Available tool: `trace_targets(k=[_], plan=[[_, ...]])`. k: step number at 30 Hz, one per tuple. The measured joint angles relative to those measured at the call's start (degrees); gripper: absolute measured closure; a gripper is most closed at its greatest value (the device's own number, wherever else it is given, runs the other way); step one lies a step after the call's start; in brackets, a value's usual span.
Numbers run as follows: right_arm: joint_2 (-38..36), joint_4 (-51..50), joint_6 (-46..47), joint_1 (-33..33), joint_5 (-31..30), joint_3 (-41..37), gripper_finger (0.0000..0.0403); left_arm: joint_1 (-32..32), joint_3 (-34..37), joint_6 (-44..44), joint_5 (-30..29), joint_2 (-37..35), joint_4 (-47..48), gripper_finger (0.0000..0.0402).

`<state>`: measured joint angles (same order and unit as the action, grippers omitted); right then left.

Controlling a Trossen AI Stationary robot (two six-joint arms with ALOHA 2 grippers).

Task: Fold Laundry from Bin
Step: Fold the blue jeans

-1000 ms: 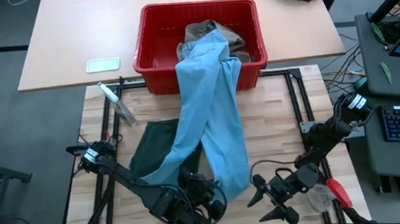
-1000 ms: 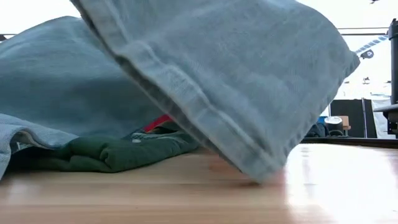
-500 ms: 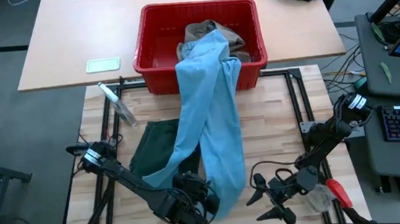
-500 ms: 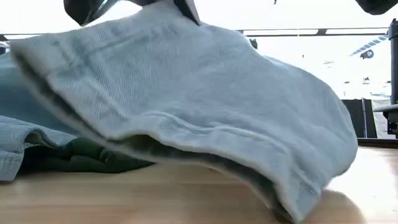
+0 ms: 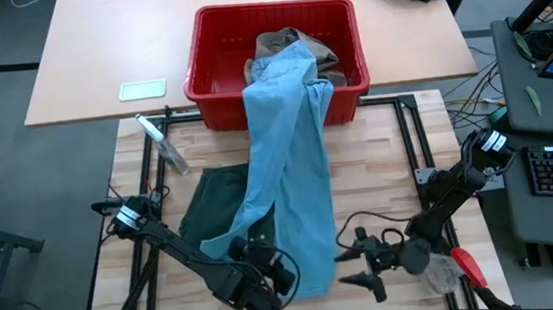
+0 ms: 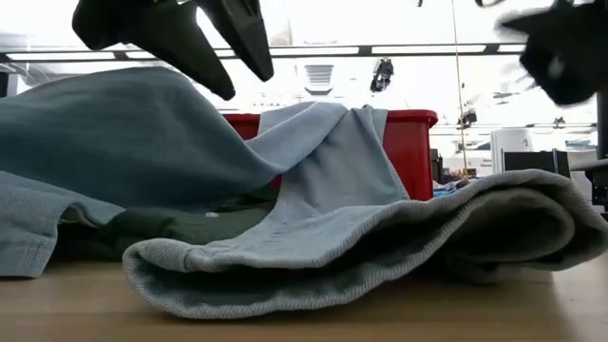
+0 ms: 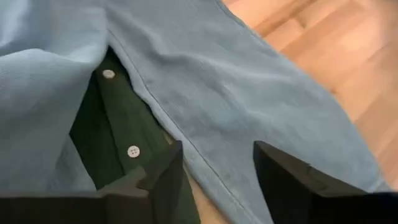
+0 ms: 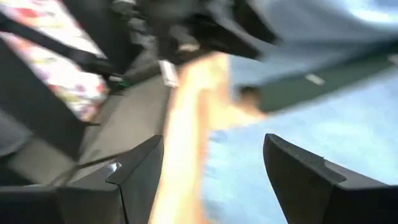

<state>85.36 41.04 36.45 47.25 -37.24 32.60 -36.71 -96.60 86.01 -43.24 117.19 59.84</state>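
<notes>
left gripper (image 7: 214,177) jaws parted above denim trousers (image 5: 295,189), holding nothing; right gripper (image 5: 366,263) jaws spread, empty.

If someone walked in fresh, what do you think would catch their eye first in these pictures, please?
Probably the long light blue trousers, trailing from the red bin at the table's far side down to its near edge. They lie partly over a dark green shirt, with the open left gripper just above their near end.
</notes>
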Motion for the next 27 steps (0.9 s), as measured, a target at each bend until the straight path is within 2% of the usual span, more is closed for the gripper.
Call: trace_targets(k=[5, 11, 14, 19, 22, 27], plan=[[0.0, -9.4, 9.2, -1.3, -2.0, 0.0, 0.0147, 0.0, 0.1, -11.0, 2.6, 0.4, -6.1, 0.0195], [0.2, -16.5, 15.8, -1.9, -1.3, 0.0, 0.0174, 0.0, 0.4, -25.6, 9.0, 2.7, -18.1, 0.0204], [0.2, -22.0, 21.9, -1.9, -1.1, 0.0, 0.0181, 0.0, 0.2, -31.9, 9.2, 4.7, -23.0, 0.0212], [0.2, -26.9, 26.7, -1.5, 4.2, 0.0, 0.0183, 1.4, 0.0, -32.6, 8.8, 8.9, -25.3, 0.0232], [0.2, -27.0, 29.7, -0.9, 4.7, 0.0, 0.0183, 2.7, 0.0, -31.4, 8.7, 11.2, -25.3, 0.0254], [0.2, -27.1, 33.5, -0.5, 10.6, 0.0, 0.0159, 3.9, 0.0, -29.3, 8.2, 14.1, -25.3, 0.0302]])
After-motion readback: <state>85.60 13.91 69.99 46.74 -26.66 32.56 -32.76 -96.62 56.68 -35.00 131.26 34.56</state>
